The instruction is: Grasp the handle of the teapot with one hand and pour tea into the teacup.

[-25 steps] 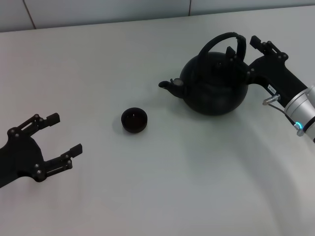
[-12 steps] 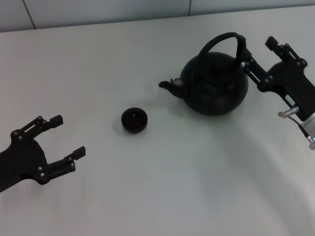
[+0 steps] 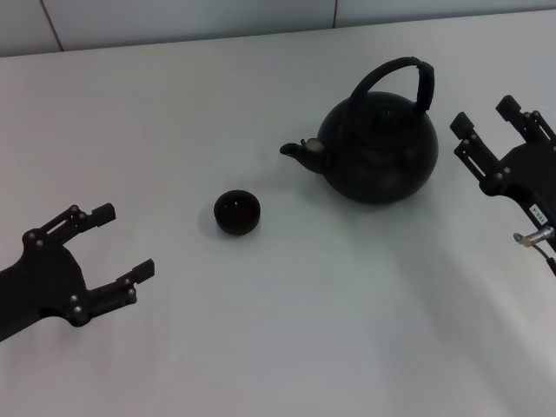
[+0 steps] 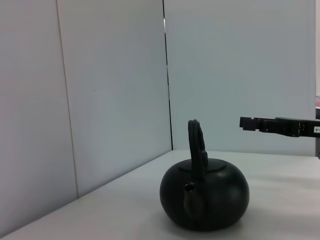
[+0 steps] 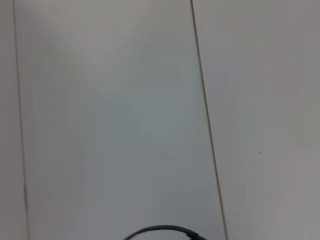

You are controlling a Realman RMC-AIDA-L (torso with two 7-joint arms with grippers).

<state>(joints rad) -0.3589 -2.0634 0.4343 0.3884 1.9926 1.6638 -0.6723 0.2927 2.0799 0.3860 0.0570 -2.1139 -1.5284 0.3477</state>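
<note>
**Both claws open and empty, teapot free on the tabletop**

We see a wide pale tabletop (image 3: pixel 261 347) running to a wall (image 3: pixel 174 17) of light panels along its 12 o'clock edge. Most of its surface is bare, with broad open room toward 6 o'clock and between the two arms.

The teapot (image 3: pixel 380 152) stands upright at about 1 o'clock from the middle of the head view, well in from the far edge. Its spout (image 3: pixel 295 149) points toward 9 o'clock and its handle (image 3: pixel 408 74) arches upright over the lid. In the left wrist view the teapot (image 4: pixel 205 197) is seen spout-on, with the handle (image 4: pixel 196 145) edge-on above it; we cannot tell what the pot holds.

The right claw (image 3: pixel 497 123) hangs at 3 o'clock of the teapot, just beside it but not touching, fingers spread wide and gripping nothing. Nothing stands between it and the handle. The same claw shows in the left wrist view as a dark bar (image 4: pixel 280 126) beyond the pot.

The left claw (image 3: pixel 122 243) sits low at 8 o'clock, well apart from everything, fingers wide apart and empty.

The teacup (image 3: pixel 237 212) rests upright at 8 o'clock of the spout, near it with a clear gap. Its inside looks dark; we cannot tell whether it holds anything.
</note>
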